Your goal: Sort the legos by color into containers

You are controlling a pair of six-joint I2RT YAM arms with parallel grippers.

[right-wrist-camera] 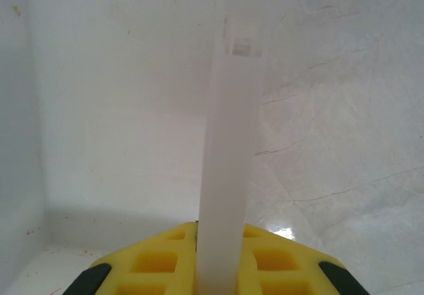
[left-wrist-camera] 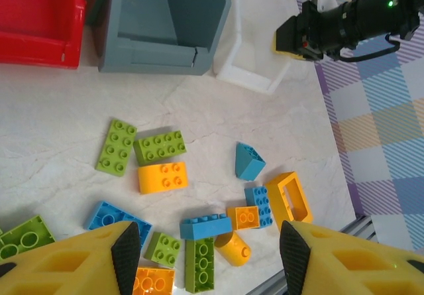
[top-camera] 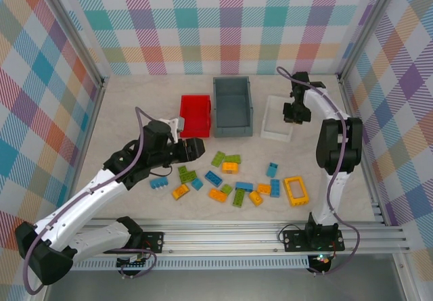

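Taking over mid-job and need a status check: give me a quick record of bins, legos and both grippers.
bins: red bin, grey bin, white tray, all empty
legos: all loose on the table, none sorted
left gripper: open, holding nothing, near the red bin
right gripper: fingers straddle the white tray's side wall, apparently clamped on it

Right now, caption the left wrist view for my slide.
Open left gripper above scattered blue, green and orange legos, facing the red bin, grey bin and white tray.

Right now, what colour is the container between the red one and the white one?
The middle container is grey; the top external view shows it best.
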